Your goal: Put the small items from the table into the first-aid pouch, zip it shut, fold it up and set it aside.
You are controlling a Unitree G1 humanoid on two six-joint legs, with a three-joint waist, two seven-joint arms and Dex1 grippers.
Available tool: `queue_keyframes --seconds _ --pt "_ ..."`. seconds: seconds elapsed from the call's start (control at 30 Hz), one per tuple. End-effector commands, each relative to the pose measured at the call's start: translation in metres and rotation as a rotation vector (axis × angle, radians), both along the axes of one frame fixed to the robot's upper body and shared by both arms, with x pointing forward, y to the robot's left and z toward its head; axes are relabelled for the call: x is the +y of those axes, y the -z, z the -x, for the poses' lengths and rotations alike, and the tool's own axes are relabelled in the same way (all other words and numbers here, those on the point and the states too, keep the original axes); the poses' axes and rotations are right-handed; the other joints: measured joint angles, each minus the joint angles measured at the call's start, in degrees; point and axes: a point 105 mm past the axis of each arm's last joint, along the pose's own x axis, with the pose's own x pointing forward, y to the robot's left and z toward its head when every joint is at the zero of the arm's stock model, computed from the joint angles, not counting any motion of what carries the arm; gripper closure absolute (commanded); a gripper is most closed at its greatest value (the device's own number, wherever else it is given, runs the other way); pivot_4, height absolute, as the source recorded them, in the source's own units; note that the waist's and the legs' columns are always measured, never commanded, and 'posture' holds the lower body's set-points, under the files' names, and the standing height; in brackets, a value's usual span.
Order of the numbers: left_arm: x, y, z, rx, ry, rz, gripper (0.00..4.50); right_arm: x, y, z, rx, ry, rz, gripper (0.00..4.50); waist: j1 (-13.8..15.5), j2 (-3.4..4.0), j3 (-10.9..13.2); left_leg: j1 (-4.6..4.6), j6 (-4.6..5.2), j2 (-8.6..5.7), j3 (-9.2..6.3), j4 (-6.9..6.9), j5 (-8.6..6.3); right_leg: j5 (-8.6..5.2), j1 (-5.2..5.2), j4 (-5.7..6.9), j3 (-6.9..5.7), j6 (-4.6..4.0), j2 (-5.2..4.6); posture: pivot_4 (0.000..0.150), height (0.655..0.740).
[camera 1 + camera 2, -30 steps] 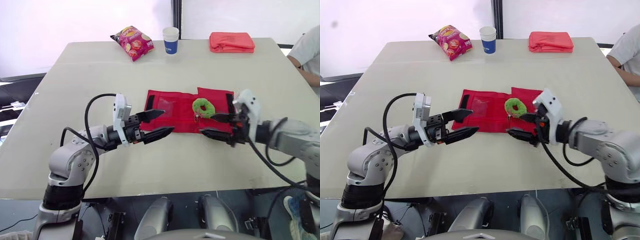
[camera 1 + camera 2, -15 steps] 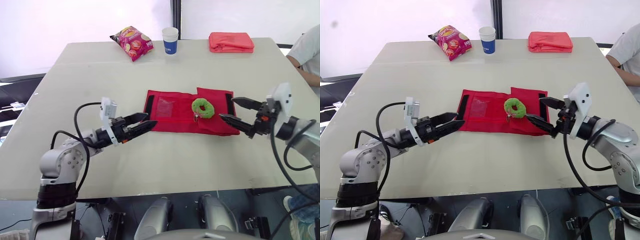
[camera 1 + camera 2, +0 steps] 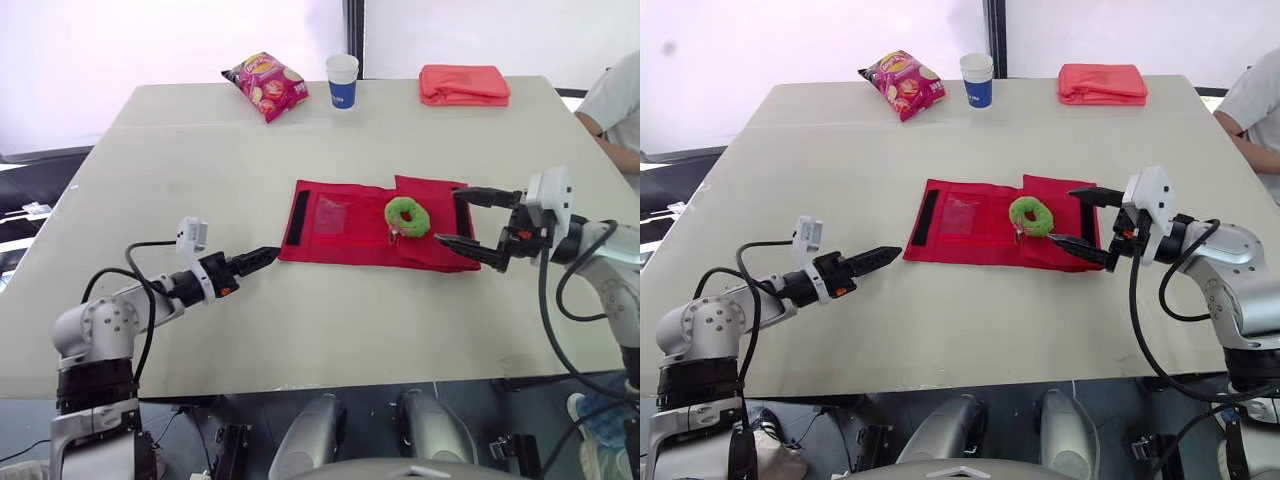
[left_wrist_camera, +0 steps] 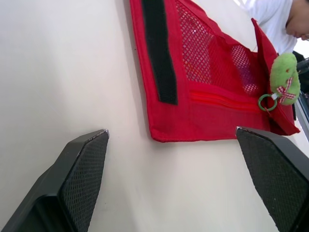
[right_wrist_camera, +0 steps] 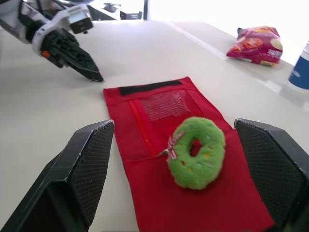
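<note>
1. A pale beige table [image 3: 180, 150] carries the red fabric first-aid pouch [image 3: 345, 228]. It lies unfolded flat near the middle, mesh pocket up, with a black fastening strip [image 3: 297, 215] at its left end.
2. A green ring-shaped plush toy [image 3: 407, 215] lies on top of the pouch's right half (on the fabric, not in a pocket).
3. The left arm is bent low at the elbow by the near left edge, its forearm stretched toward the pouch's near left corner. The left gripper [image 3: 265, 254] sits low over the table, short of the fabric. Its wrist view shows the fingers spread with nothing between them.
4. The right arm reaches in from the right, forearm about level. The right gripper [image 3: 450, 215] points left over the pouch's right end, fingers wide apart and empty, with the toy just beyond its tips.
5. Along the far edge sit a pink crisp packet [image 3: 265, 85], a blue-and-white paper cup [image 3: 342, 80] and a folded coral cloth [image 3: 464, 84].
</note>
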Motion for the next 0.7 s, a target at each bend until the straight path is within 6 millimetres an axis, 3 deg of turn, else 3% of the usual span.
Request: queue_keyframes --seconds 0.03,0.33,0.53,0.7 --pt "-0.008 0.003 -0.002 0.032 -0.007 0.033 0.00 0.007 -0.015 0.010 -0.070 -0.045 -0.009 0.23 0.1 0.01 0.0 0.00 0.00 0.00 0.00 0.00 0.00 0.00 0.00 0.01 0.00 0.00 -0.01 0.150 0.7400" --pt "-0.044 -0.003 -0.010 0.060 -0.009 0.176 0.00 0.005 -0.021 0.025 -0.070 -0.076 0.008 0.23 1.4 0.00 0.0 0.00 0.00 -0.10 -0.02 0.05 0.00 0.00 0.02 0.02 -0.01 0.00 -0.01 0.150 0.7400" --pt "-0.058 -0.013 -0.021 0.065 -0.047 0.260 0.00 0.003 -0.027 0.034 -0.071 -0.080 0.012 0.23 1.5 -0.02 0.0 0.00 0.00 -0.12 -0.05 0.07 0.00 0.01 0.07 0.02 -0.04 0.01 -0.03 0.150 0.7400" --pt "-0.059 -0.017 -0.019 0.048 -0.050 0.301 0.00 0.002 -0.029 0.034 -0.067 -0.068 0.018 0.23 1.2 -0.06 0.0 0.00 -0.01 -0.10 -0.05 0.08 0.01 0.01 0.05 0.03 -0.01 0.01 -0.02 0.150 0.7400"
